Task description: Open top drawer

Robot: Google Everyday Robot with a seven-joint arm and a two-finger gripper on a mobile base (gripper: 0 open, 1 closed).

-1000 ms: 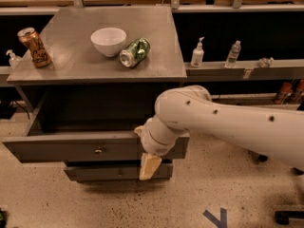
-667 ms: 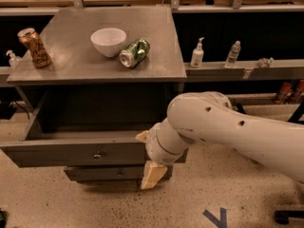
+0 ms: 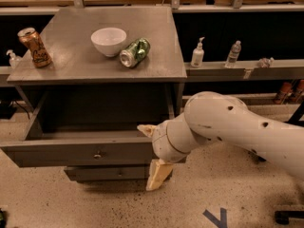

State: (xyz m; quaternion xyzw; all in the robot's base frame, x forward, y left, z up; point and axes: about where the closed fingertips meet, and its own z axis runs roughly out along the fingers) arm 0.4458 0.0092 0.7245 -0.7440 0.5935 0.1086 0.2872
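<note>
Standing open, top drawer [image 3: 76,151], pincer [image 3: 149,158] at its right end, state unclear, green can [image 3: 135,52] label unreadable

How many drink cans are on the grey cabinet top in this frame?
2. A brown can stands upright at the left edge; a green can lies on its side beside the white bowl. The claw hangs below, by the pulled-out grey metal top drawer's right end.

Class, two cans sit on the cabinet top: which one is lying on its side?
The green can, right of the white bowl; the orange can stands upright. The gripper hangs at the right end of the open top drawer.
</note>
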